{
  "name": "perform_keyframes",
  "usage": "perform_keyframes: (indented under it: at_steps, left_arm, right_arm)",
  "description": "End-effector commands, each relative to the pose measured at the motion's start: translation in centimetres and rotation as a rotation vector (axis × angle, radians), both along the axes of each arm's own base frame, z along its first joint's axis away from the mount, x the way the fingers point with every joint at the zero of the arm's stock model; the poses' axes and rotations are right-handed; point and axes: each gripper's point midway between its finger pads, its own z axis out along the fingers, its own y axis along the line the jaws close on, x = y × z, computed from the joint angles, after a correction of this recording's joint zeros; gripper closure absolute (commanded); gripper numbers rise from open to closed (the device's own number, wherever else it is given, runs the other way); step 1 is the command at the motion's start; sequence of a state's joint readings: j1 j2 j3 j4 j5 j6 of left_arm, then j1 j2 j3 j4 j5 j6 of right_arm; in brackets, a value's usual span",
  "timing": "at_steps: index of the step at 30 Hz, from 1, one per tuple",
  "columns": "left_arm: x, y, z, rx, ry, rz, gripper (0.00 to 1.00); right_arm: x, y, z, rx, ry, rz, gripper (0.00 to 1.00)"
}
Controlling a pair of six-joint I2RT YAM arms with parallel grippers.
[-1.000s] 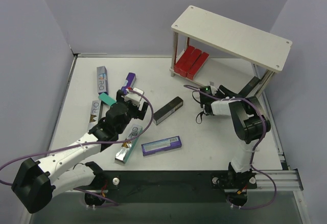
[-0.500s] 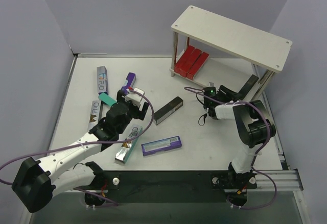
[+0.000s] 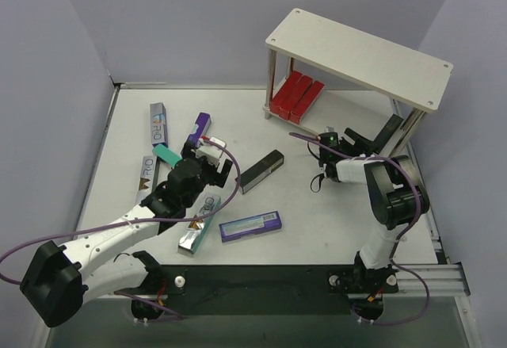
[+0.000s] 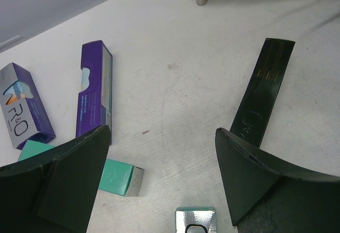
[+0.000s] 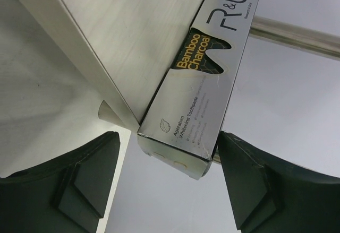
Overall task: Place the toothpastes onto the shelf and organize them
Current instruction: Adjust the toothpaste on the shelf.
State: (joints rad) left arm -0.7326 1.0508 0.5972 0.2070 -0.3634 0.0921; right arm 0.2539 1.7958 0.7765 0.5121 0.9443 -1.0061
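Silver-faced Bamboo Charcoal carton (image 5: 212, 63): a slim, sharp-edged box lying on the pale, faintly grained lower board of the shelf (image 3: 356, 55), with its near end overhanging the edge. My right gripper (image 5: 167, 137) brackets it, jaws apart and wider than a second ago. My left gripper (image 4: 159, 137), jaws spread, hangs over the white table (image 4: 175, 42) near a matte black carton (image 4: 263, 89).

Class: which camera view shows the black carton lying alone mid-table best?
The left wrist view: the black carton lies close and large there, its pale lettering visible, only its near end hidden behind the left gripper. The top external view shows it whole but small. The right wrist view does not show it.
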Motion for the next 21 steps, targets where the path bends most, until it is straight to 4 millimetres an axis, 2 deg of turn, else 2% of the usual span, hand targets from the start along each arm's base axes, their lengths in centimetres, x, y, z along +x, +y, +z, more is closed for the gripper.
perform_keyframes:
  at_steps: [1,8,11,18,21]
  left_arm:
    - [0.6,-0.7,2.4,-0.035,-0.06,-0.006,0.09]
    - [0.7,-0.7,2.3,-0.033,-0.057,-0.008,0.09]
    - [0.7,-0.8,2.2,-0.031,-0.053,-0.011,0.09]
    - [0.5,-1.0,2.5,-0.044,-0.056,-0.023,0.09]
    - [0.4,-1.0,2.6,-0.047,-0.058,-0.026,0.09]
  right_arm:
    - [0.3,0.0,1.8,0.029,-0.055,-0.039,0.24]
    - [-0.1,2.9,3.3,0.083,-0.093,0.016,0.2]
    - [-0.5,3.4,3.5,0.125,-0.103,0.029,0.2]
    - [-0.9,3.3,3.9,0.149,-0.111,0.041,0.21]
    - [-0.6,2.5,4.2,0.13,-0.102,0.022,0.22]
